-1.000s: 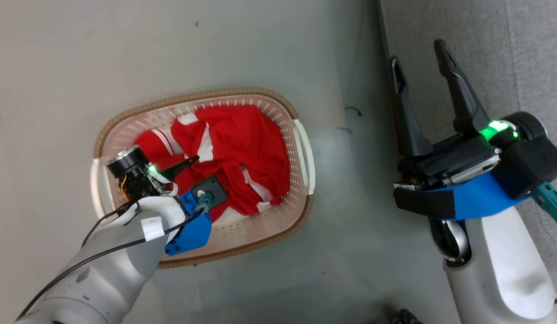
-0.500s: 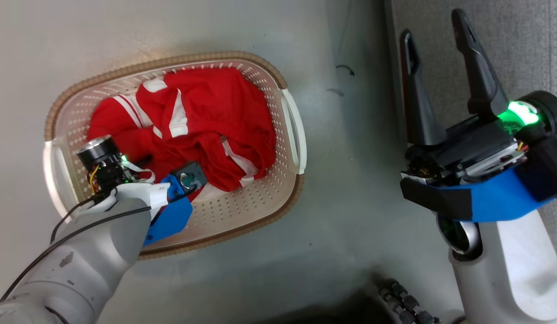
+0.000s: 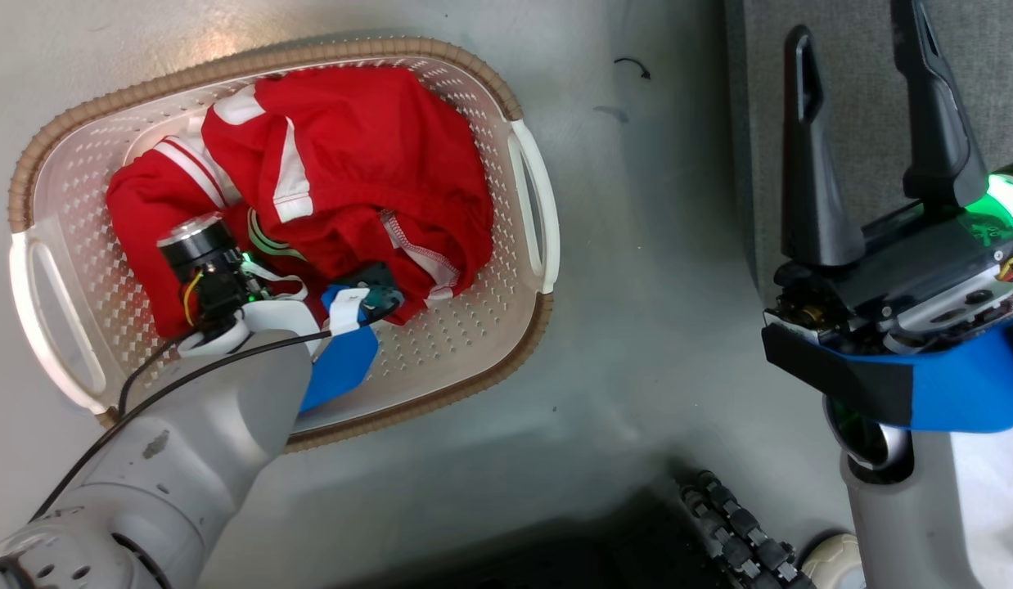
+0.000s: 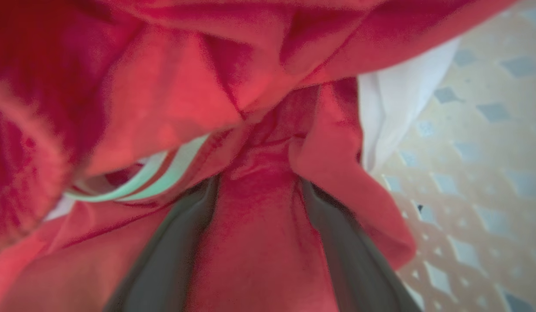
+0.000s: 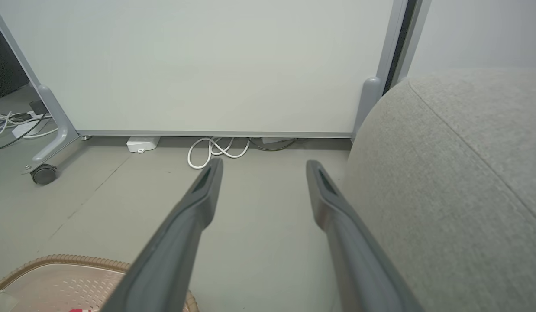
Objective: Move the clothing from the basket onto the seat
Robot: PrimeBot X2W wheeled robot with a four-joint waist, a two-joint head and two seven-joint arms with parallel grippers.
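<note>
So clothing (image 4: 164, 108) btwn left gripper (image 4: 258, 185) fingers.

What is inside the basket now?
Crumpled red clothing with white stripes lies in the basket, with the left gripper pushed into it. What lies beneath the clothing is covered.

Grey floor (image 3: 637, 327) carries the basket (image 3: 310, 51), sitting flat, apart from the seat (image 3: 854, 82) base on the right. Far end: wheeled panel (image 5: 198, 65), with a looped white cable (image 5: 216, 149) and a small white box (image 5: 142, 143) at its foot. Small dark mark (image 3: 633, 65) between basket and seat.
</note>
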